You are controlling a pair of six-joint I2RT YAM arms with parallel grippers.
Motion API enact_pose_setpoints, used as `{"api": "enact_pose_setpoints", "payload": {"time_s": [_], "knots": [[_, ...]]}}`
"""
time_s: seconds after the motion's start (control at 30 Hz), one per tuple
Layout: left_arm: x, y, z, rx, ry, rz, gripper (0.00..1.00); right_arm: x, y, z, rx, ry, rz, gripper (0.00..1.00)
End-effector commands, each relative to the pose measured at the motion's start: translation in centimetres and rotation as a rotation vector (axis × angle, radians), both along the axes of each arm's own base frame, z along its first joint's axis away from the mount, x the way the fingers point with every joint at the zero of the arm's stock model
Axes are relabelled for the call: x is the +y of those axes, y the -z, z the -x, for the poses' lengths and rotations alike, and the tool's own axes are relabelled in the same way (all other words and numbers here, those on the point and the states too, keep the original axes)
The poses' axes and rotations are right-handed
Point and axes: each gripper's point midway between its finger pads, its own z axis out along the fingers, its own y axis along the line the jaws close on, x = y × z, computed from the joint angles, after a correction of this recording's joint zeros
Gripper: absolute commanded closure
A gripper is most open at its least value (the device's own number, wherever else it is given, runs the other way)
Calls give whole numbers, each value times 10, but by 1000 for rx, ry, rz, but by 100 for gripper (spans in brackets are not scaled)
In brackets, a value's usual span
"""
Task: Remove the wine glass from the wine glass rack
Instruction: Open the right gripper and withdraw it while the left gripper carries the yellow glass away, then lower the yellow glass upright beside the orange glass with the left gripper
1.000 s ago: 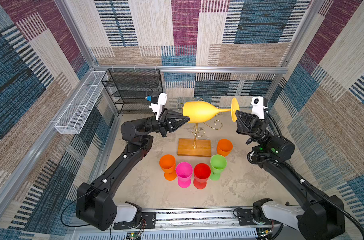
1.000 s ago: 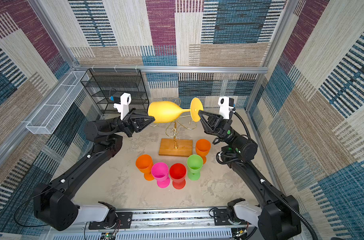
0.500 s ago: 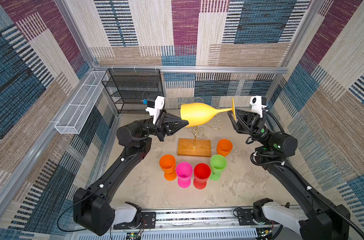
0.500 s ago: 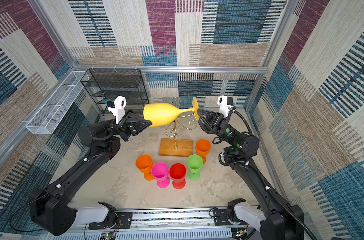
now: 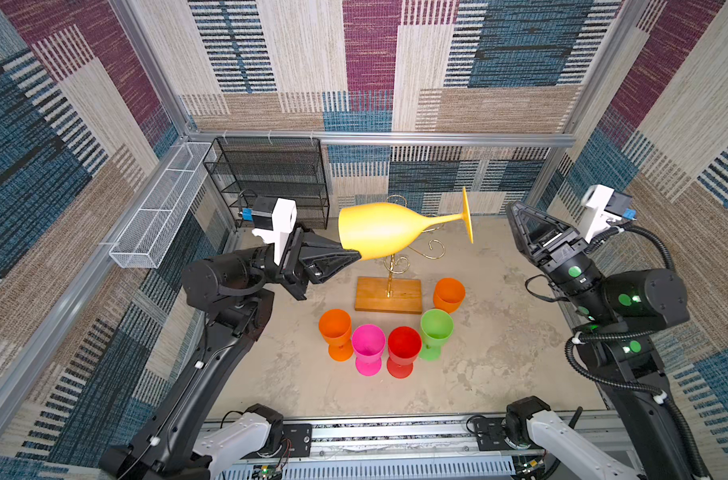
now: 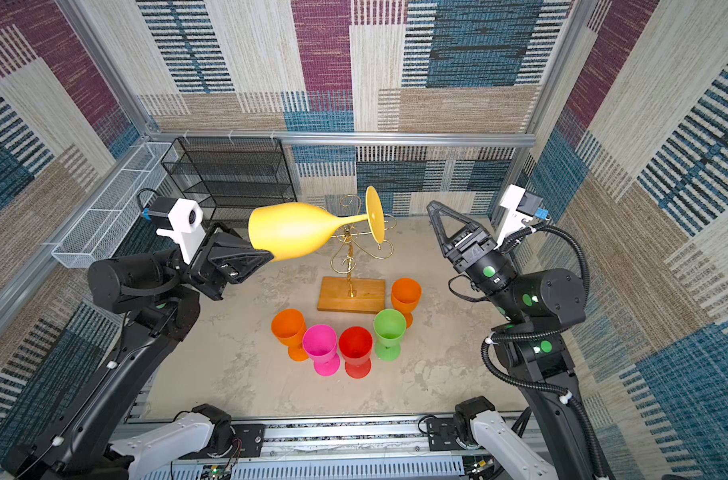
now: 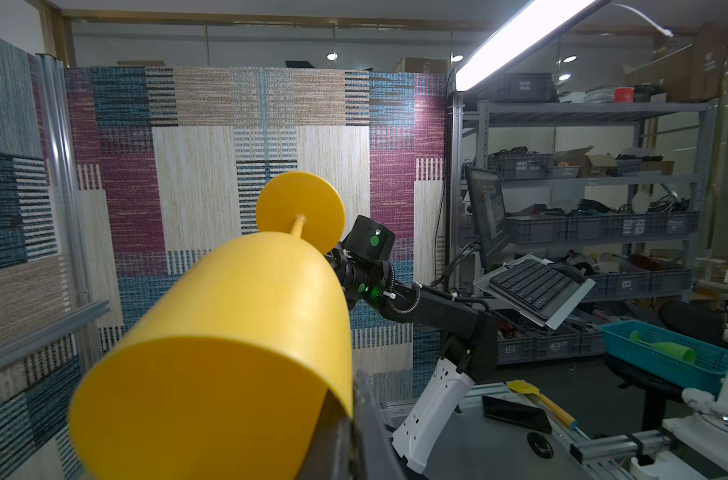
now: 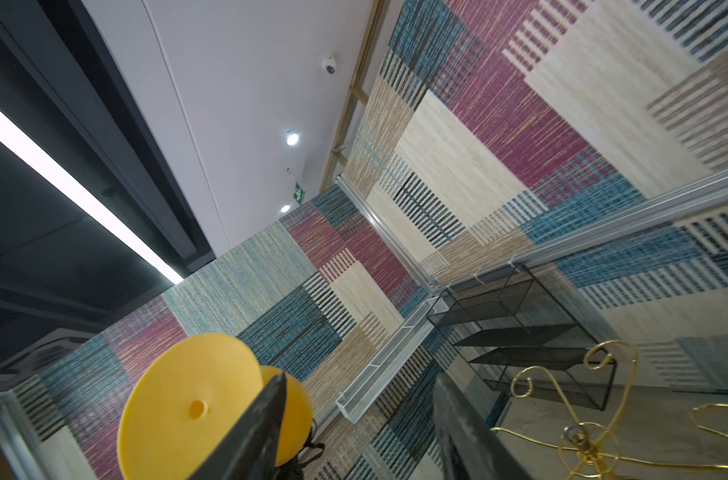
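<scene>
The fingers of the left gripper (image 5: pixel 354 254) are clenched on only the lower rim of the yellow wine glass (image 5: pixel 378 228), which lies level in the air above the wine glass rack (image 5: pixel 389 296), bowl toward 9 o'clock and foot toward 3 o'clock. With so much weight hanging beyond that thin pinch, the glass could twist or slip out, dropping onto the rack's gold scrolls or the coloured cups (image 5: pixel 403 345) at 6 o'clock. The right gripper (image 8: pixel 362 376), fingers spread and empty at 3 o'clock, is apart from the foot and could not catch it.
</scene>
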Motion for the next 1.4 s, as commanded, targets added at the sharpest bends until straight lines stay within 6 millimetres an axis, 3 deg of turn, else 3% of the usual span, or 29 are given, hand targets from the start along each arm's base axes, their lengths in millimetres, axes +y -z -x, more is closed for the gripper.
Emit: {"api": "enact_pose_setpoints", "payload": {"time_s": [0.0,0.13,0.37,0.6,0.9,1.37], "knots": [[3,18,-30,31,-247,-90,100,-32,22,-15,59,271,121,42],[25,19,-63,124,-551,-162,100,-50,31,-13,72,397,186,42],[81,43,-124,276,-1034,-235,100,-59,60,-26,142,478,263,42],[110,74,-158,386,-1264,-305,100,-62,79,-39,191,516,314,42],[121,120,-190,495,-1371,-518,100,-63,102,-60,274,550,388,42],[97,231,-229,779,-1200,-939,100,-57,130,-82,344,543,453,41]]}}
